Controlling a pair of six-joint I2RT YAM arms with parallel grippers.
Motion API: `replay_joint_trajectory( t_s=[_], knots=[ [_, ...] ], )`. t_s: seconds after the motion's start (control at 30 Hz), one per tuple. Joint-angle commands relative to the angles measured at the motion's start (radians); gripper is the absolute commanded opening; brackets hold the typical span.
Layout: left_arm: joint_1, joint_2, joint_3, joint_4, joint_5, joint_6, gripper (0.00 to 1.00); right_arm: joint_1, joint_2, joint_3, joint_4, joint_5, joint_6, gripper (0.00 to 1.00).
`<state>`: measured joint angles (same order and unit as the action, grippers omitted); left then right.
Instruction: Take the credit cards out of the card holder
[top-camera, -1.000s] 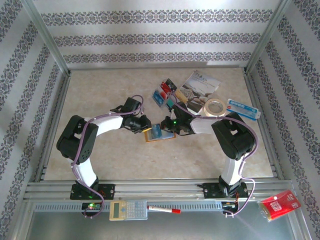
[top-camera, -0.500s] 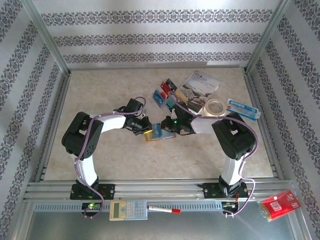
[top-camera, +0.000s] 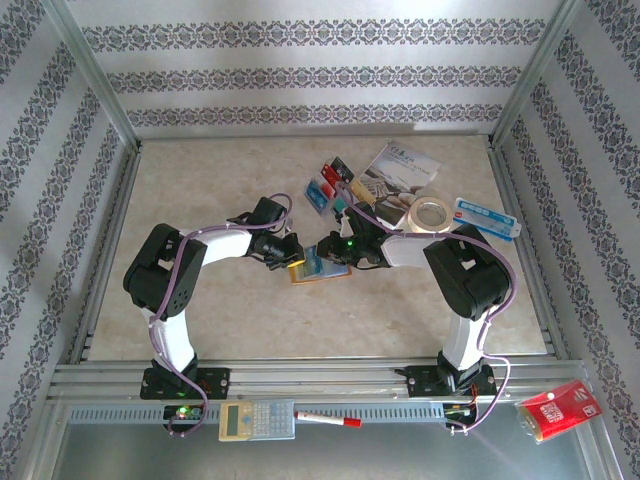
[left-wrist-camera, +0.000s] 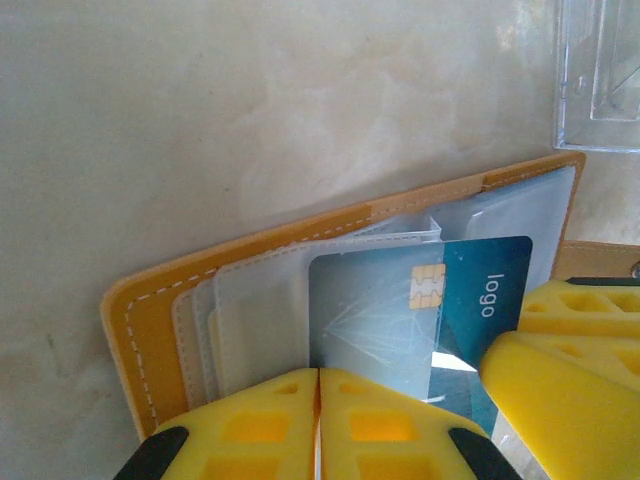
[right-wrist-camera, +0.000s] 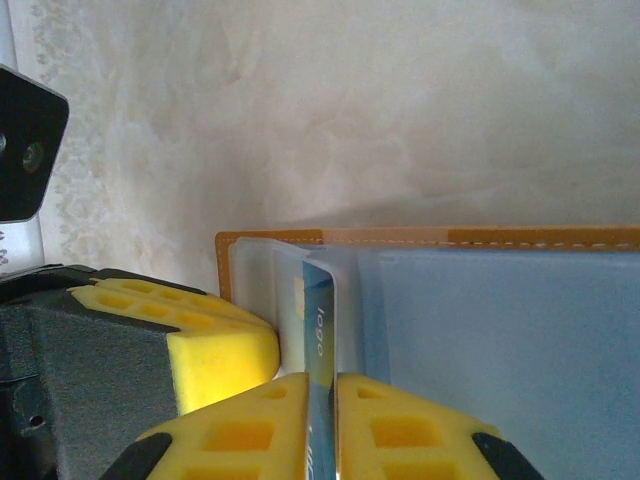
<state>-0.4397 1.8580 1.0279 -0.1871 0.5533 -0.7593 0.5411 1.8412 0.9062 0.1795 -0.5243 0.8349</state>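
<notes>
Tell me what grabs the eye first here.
Both arms meet mid-table over the open orange card holder. The right gripper is closing its jaws on a teal card partly out of its sleeve. Loose cards lie beyond, beside a brochure.

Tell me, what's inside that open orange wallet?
Clear plastic sleeves inside the card holder, and one teal card with a gold chip, partly under a sleeve. The left pincer covers the lower edge, so any other cards there can't be seen.
</notes>
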Motion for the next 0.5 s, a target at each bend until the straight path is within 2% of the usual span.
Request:
replay_joint_trajectory(
  t_s=[0.0, 0.33, 0.47],
  knots=[
    [-0.013, 0.041, -0.012, -0.08, -0.062, 0.028, 0.11, 0.014, 0.0, -0.015, 0.04, -0.025, -0.01, 0.12],
    [-0.013, -0.007, 0.02, -0.131, -0.081, 0.064, 0.16, -0.002, -0.098, -0.045, -0.04, 0.133, -0.06, 0.0],
    [-0.011, -0.028, 0.034, -0.085, 0.009, 0.1, 0.23, -0.026, -0.181, -0.07, -0.038, 0.167, -0.107, 0.0]
  ],
)
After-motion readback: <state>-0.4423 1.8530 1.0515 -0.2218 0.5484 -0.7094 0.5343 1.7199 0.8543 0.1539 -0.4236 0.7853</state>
